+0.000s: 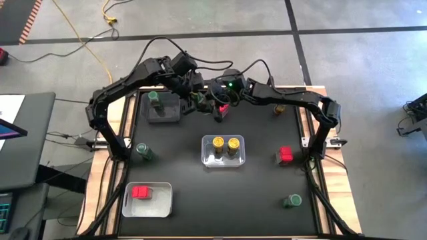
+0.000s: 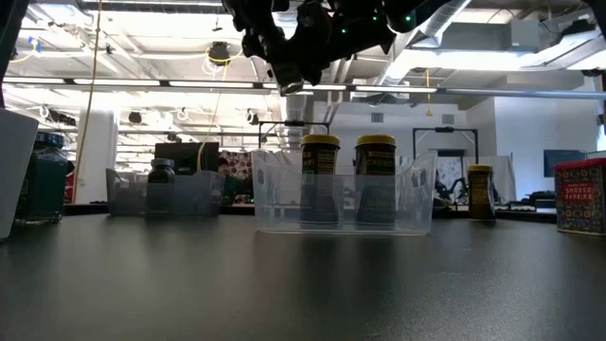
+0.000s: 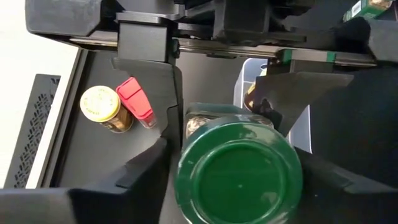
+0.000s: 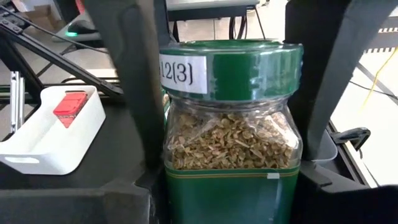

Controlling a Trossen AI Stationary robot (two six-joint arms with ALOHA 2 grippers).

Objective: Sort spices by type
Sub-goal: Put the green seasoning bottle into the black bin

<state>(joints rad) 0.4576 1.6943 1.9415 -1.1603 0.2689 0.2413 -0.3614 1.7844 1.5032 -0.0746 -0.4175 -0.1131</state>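
Green-lidded jar (image 4: 231,134) upright between both tools, lid up

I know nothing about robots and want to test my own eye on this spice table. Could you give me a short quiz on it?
1. How many yellow-lidded jars stand in the clear bin?
2. True or false: the white bin holds a yellow-lidded jar.
3. What does the right gripper hold in the air? A: a red-topped jar. B: a green-lidded jar. C: nothing.

Key: 1: two. 2: false, it holds a red-topped jar. 3: B.
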